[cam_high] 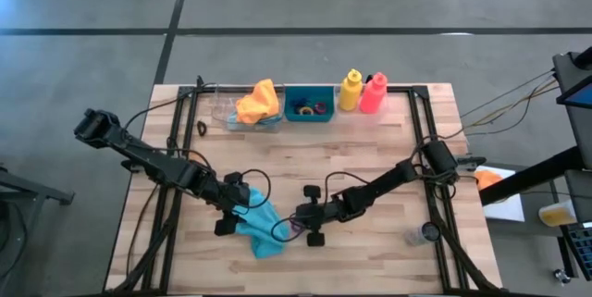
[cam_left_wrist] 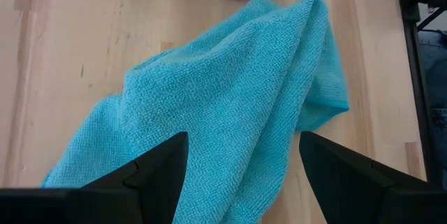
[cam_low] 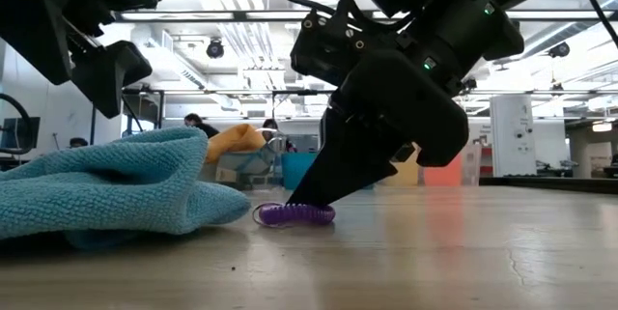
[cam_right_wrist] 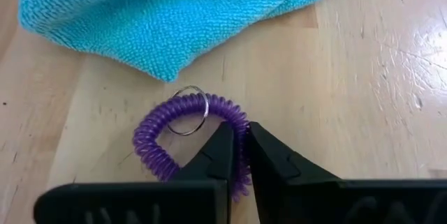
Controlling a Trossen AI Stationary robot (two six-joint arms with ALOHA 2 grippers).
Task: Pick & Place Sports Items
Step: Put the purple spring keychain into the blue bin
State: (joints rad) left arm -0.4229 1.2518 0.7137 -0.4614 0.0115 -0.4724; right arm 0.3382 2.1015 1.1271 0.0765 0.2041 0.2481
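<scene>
1. The surface (cam_high: 388, 158) under me is pale wood planking with a dark frame along its sides, and it stands on a grey concrete floor (cam_high: 92, 1).
2. The low view alone lets me see the room: bright ceiling lights, white walls, and people far back behind the surface.
3. My right pincer (cam_right_wrist: 237, 155) is down at about 6 o'clock on the surface, its fingertips pinched tight on the purple ring (cam_right_wrist: 187, 137).
4. That ring is a springy plastic coil with a thin metal keyring looped through it, and it lies flat on the wood.
5. Just beside it at 9 o'clock lies the teal cloth (cam_left_wrist: 230, 105), soft, looped terry, rumpled and folded over itself.
6. My left pincer (cam_left_wrist: 241, 165) hovers over that cloth with its fingers spread wide, holding nothing.
7. The high view shows the far edge at 12 o'clock: the orange cloth (cam_high: 258, 103) heaped on a clear tray (cam_high: 225, 112), a teal bin (cam_high: 309, 105) with small rings inside, then the yellow bottle (cam_high: 350, 91) and the pink-red bottle (cam_high: 373, 93) side by side.
8. The low view shows the cloth as a thick mound, taller than the ring.
</scene>
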